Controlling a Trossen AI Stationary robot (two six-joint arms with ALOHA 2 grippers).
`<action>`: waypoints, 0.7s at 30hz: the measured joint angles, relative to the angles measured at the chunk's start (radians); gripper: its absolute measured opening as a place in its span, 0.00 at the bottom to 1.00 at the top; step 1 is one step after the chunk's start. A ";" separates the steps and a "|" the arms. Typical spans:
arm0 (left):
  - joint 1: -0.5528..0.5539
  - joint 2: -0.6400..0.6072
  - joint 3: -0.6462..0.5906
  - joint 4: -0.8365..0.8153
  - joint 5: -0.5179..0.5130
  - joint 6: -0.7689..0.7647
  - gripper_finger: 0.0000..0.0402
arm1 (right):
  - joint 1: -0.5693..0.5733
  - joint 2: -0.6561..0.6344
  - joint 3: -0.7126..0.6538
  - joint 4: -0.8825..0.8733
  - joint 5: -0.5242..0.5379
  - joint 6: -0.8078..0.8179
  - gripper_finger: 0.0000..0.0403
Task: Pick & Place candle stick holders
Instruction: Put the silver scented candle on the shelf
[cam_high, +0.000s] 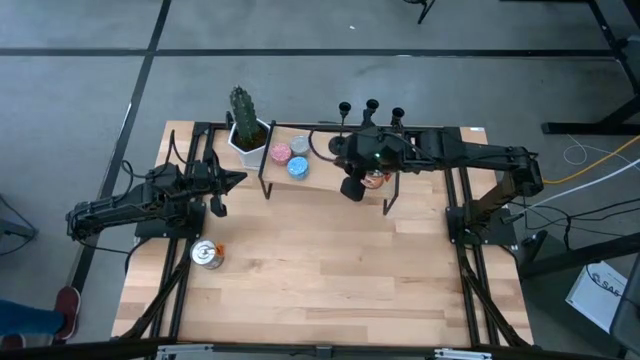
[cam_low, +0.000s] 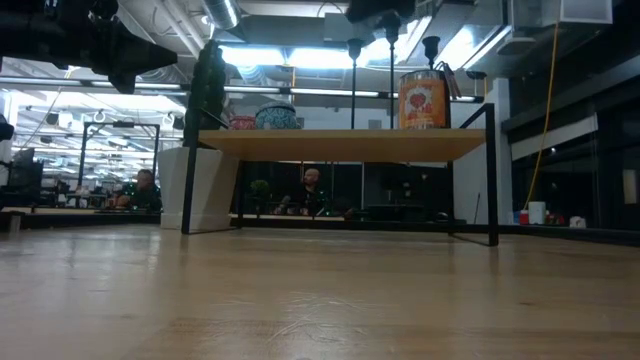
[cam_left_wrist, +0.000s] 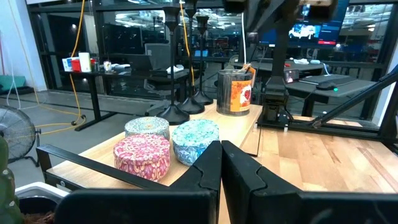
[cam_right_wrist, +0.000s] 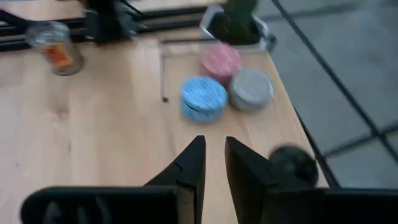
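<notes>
Holders: three candle stick holders (cam_high: 371, 108) stand upright in a row at the far edge of the raised shelf (cam_high: 320, 172), beside an orange-labelled can (cam_left_wrist: 235, 92).
Handling: judged stiff and light but top-heavy; slim stems tip easily and a smooth finish may slip.
Grip point: low on the stem, just above the round base, seems safest.
Right claw (cam_right_wrist: 212, 158): above the shelf near the holders, pointing down, fingers parted by a narrow gap, nothing between them.
Left claw (cam_left_wrist: 220, 163): parked over the counter's left side, fingers pressed together, empty, facing three round tins (cam_left_wrist: 166, 144).
</notes>
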 joint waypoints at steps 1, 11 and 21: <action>0.000 0.000 0.000 0.000 0.000 0.000 0.01 | 0.012 0.000 0.007 0.005 0.000 -0.022 0.16; 0.000 0.000 0.000 0.000 0.000 0.000 0.01 | 0.113 0.000 0.034 0.145 -0.002 -0.121 0.16; 0.000 0.000 0.000 0.000 0.000 0.000 0.01 | 0.132 0.056 0.034 0.278 -0.009 -0.121 0.16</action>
